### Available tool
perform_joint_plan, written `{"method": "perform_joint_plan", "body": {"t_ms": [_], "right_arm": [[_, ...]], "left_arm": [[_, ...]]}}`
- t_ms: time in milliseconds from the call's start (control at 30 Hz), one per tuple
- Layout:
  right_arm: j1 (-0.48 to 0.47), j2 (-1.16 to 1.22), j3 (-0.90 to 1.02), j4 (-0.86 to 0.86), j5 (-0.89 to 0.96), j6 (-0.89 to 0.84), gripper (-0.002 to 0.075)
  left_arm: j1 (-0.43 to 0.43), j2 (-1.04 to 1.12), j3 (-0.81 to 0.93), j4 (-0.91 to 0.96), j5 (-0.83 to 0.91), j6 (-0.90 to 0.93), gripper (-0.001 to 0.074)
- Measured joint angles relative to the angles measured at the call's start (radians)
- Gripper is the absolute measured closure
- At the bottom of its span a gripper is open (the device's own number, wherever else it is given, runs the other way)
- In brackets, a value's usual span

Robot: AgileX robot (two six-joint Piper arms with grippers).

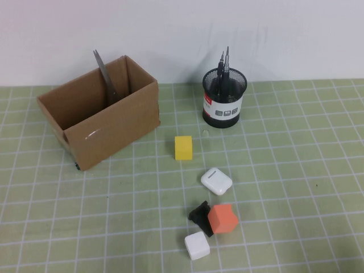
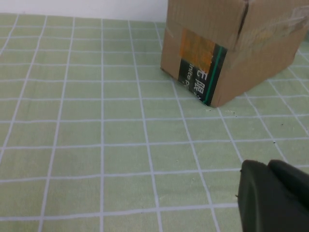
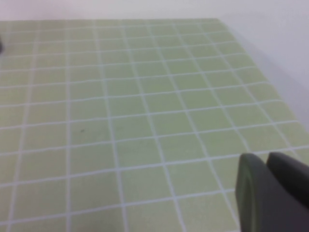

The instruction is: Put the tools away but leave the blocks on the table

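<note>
The steel blade of the scissors (image 1: pixel 105 77) sticks up out of the open cardboard box (image 1: pixel 108 122) at the back left. Two black tools, the driver and the thin rod (image 1: pixel 224 63), stand in the black mesh pen cup (image 1: pixel 223 99). On the table (image 1: pixel 296 187) lie a yellow block (image 1: pixel 183 147), a rounded white block (image 1: pixel 216 181), an orange block (image 1: pixel 223 219), a black chunk (image 1: pixel 199 216) and a white cube (image 1: pixel 197 245). My left gripper (image 2: pixel 269 165) is shut and empty, low over the table near the box (image 2: pixel 231 48). My right gripper (image 3: pixel 268 159) is shut and empty over bare grid. Neither arm shows in the high view.
The box's taped corner stands close ahead in the left wrist view. A white wall runs behind the table. The table's far edge and right corner (image 3: pixel 227 29) show in the right wrist view.
</note>
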Motion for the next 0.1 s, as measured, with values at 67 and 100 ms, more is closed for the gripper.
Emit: {"method": "perform_joint_plan", "body": {"t_ms": [67,100], "right_arm": [[0.023,0.0,0.0,0.0,0.0,0.0,0.0734],[0.029,0.0,0.0,0.0,0.0,0.0,0.0734]], "left_arm": [[0.0,0.0,0.0,0.0,0.0,0.0,0.0738],[0.0,0.0,0.0,0.0,0.0,0.0,0.0738]]}}
